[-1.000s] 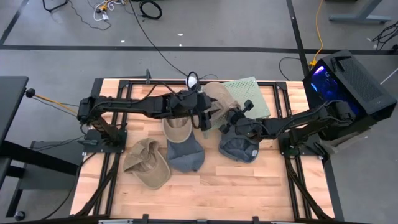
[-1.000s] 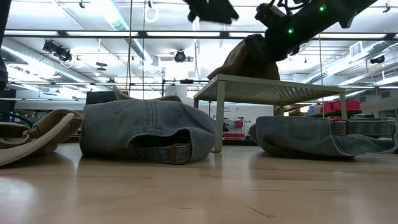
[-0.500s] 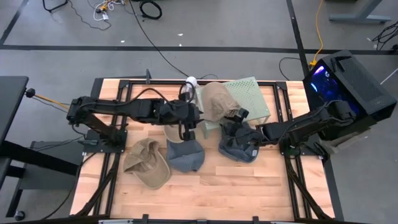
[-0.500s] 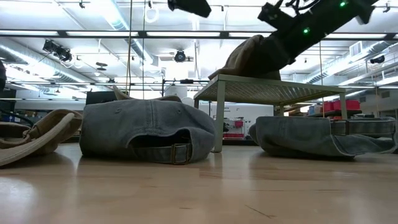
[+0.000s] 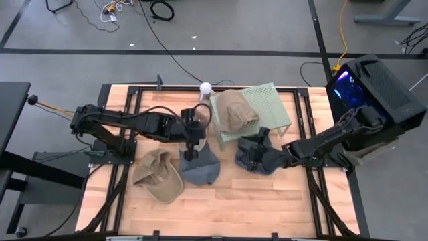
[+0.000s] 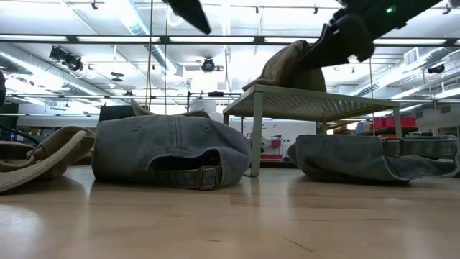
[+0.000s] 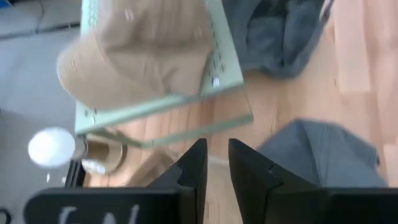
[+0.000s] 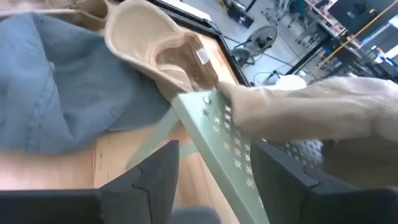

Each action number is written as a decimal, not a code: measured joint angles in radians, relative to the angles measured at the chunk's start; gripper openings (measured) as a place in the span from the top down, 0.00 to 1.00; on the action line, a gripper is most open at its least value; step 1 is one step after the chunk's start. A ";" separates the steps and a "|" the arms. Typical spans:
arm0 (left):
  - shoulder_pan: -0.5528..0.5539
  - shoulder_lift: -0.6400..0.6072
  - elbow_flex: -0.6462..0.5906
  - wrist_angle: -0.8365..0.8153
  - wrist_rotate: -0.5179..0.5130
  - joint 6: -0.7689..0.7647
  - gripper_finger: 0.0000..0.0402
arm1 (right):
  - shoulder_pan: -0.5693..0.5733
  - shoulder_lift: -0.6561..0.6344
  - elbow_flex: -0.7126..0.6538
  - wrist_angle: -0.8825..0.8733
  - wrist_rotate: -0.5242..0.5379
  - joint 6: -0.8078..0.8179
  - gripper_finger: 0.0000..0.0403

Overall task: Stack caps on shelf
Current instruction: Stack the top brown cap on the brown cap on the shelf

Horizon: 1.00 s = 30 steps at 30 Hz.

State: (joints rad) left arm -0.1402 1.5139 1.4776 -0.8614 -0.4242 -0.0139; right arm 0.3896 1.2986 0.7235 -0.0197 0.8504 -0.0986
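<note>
one tan cap sits crown-up on the shelf, at the end nearest my left arm, so the rest of the green panel stays bare; i judge it lies there as the base of the stack. four caps are not yet up: a blue-grey cap and a tan cap on the table in front of the left arm, another tan one mostly hidden under that arm, and a second blue-grey cap by the shelf's front legs. left gripper hangs above the first blue-grey cap with nothing between its fingers, only a narrow gap between them. right gripper is low beside the second blue-grey cap, half open and empty, facing the shelf edge. high view gives the layout but not heights. low view shows the shelf cap resting on the panel, its edge overhanging a little, and daylight under the shelf. right wrist view alone shows the hidden tan cap upturned, lining and label exposed.
</note>
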 joint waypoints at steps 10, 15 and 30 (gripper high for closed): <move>-0.011 0.034 0.000 -0.178 0.161 -0.096 0.82 | 0.054 -0.039 0.000 0.017 -0.004 -0.054 0.50; -0.022 0.089 0.000 -0.195 0.276 -0.106 0.77 | 0.066 -0.039 0.000 0.046 0.002 -0.077 0.50; -0.143 0.181 0.000 -0.276 0.081 -0.211 0.51 | 0.066 -0.038 0.000 0.058 -0.004 -0.094 0.50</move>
State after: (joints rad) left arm -0.2830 1.6947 1.4773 -1.1378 -0.3428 -0.2253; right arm 0.4557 1.2602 0.7238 0.0380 0.8465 -0.1926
